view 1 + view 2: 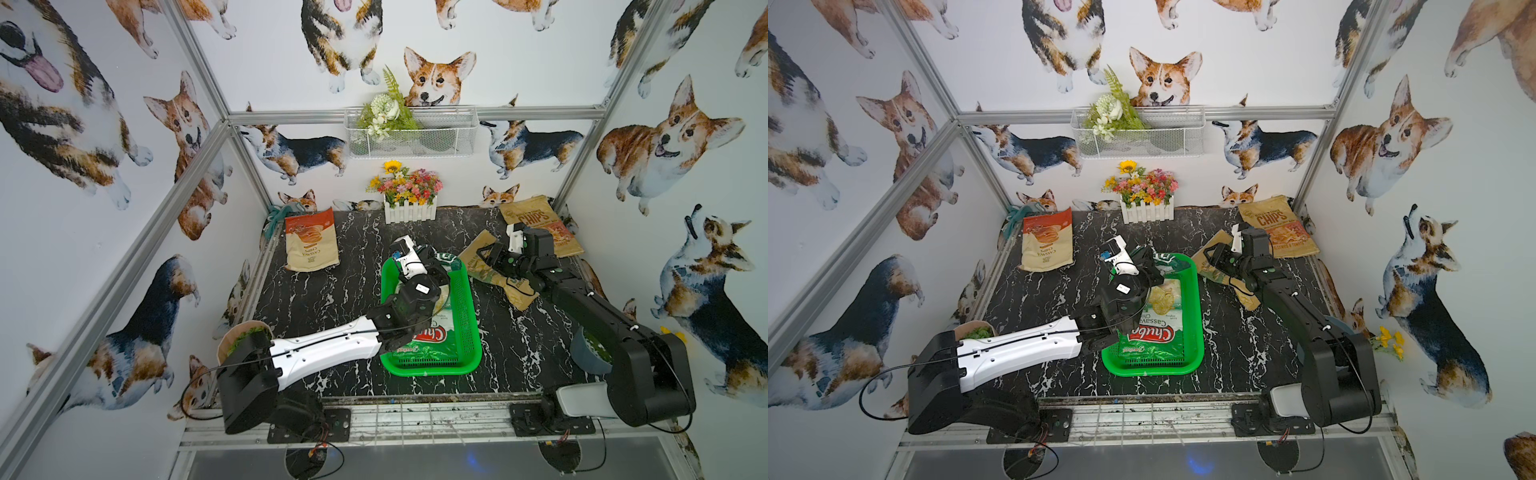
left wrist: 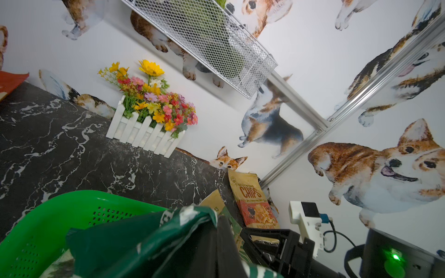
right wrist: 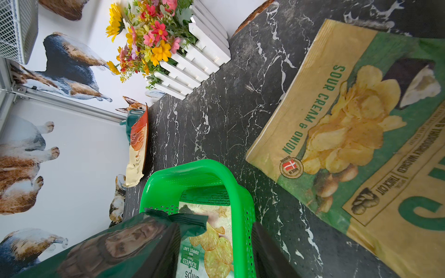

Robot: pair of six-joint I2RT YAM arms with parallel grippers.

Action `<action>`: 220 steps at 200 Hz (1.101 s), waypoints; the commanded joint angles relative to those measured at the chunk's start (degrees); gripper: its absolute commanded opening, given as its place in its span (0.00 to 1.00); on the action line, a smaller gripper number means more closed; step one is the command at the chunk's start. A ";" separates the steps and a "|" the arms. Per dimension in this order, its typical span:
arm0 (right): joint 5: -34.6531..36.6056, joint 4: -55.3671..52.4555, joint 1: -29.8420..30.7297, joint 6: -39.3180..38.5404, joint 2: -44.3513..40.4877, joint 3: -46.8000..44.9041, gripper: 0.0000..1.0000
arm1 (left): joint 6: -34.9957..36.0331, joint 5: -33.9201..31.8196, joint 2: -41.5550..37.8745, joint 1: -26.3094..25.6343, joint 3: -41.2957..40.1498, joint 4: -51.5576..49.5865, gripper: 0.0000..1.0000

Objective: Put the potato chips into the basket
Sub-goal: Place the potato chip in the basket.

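Left fingers (image 2: 224, 245) clenched on dark green bag (image 2: 144, 240), hanging over far end of green basket (image 1: 466, 316) at centre of desk (image 1: 332, 299). White-green bag (image 1: 432, 336) lies inside. Right fingers (image 3: 267, 250) parted, empty, over green-lettered kraft bag (image 3: 337, 125) just right of basket. Red-lettered kraft bag (image 1: 536, 228) far right, cream bag (image 1: 311, 243) far left, both on desk.

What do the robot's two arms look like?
The left arm has a long white shell between chunky black joints, with a thin black cable running along it. The right arm is nearly all black, with small green lights. Each wrist carries a white camera block.
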 commanded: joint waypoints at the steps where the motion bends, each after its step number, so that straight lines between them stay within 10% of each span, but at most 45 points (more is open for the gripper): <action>1: -2.03 2.02 0.01 0.89 0.71 -0.18 0.51 | -4.37 1.63 -0.32 0.48 -1.75 -2.17 0.00; 67: -3.27 2.96 0.01 1.74 1.69 -1.38 0.51 | -14.64 0.37 -1.37 -0.41 -6.15 -13.64 0.00; 162: -3.77 4.02 0.03 2.39 1.63 -2.37 0.51 | -0.66 -1.64 1.47 -0.33 -2.46 -3.58 0.00; 208: -4.98 4.67 0.01 2.21 0.89 -2.79 0.51 | -11.26 1.80 1.60 -1.57 -2.85 -14.86 0.00; 220: -5.31 4.03 0.01 1.65 0.73 -2.38 0.51 | -13.10 2.71 1.10 -2.47 -3.00 -16.76 0.21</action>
